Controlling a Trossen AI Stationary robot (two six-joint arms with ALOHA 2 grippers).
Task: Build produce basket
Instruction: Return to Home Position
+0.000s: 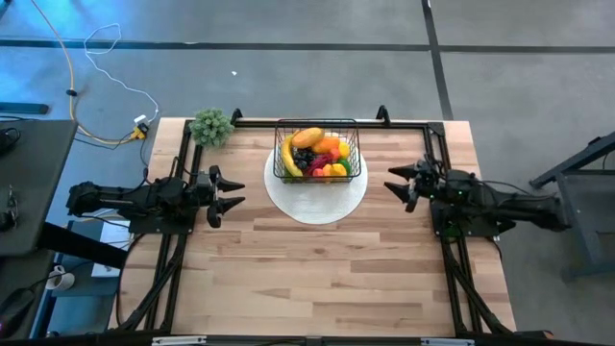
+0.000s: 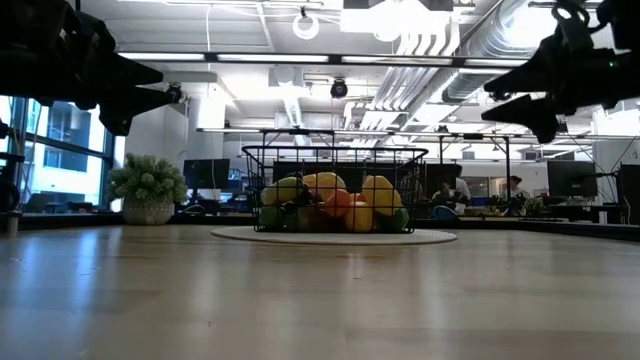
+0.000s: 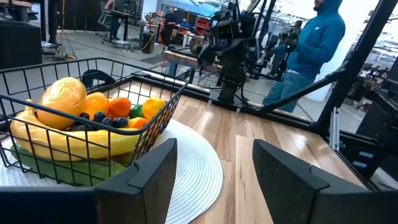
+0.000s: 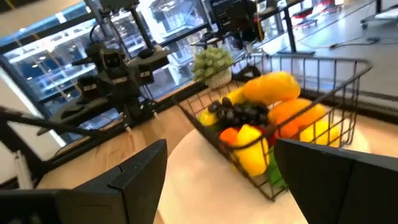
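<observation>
Your left end effector [image 1: 229, 191] hung released at 8 o'clock of the basket [image 1: 356, 144], your right end effector [image 1: 401, 183] likewise at 4 o'clock; the basket held produce [image 1: 309, 138] at 12 o'clock on the surface [image 1: 327, 279].

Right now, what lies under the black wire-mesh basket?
A round white plate on the wooden table lies under the black wire-mesh basket. Its middle is hidden by the toy produce inside.

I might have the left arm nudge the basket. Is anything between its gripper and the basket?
Nothing visible does. The open left gripper hovers beside the basket, with only bare tabletop and the edge of the white plate between them. The leafy bunch stands farther back, off that line.
</observation>
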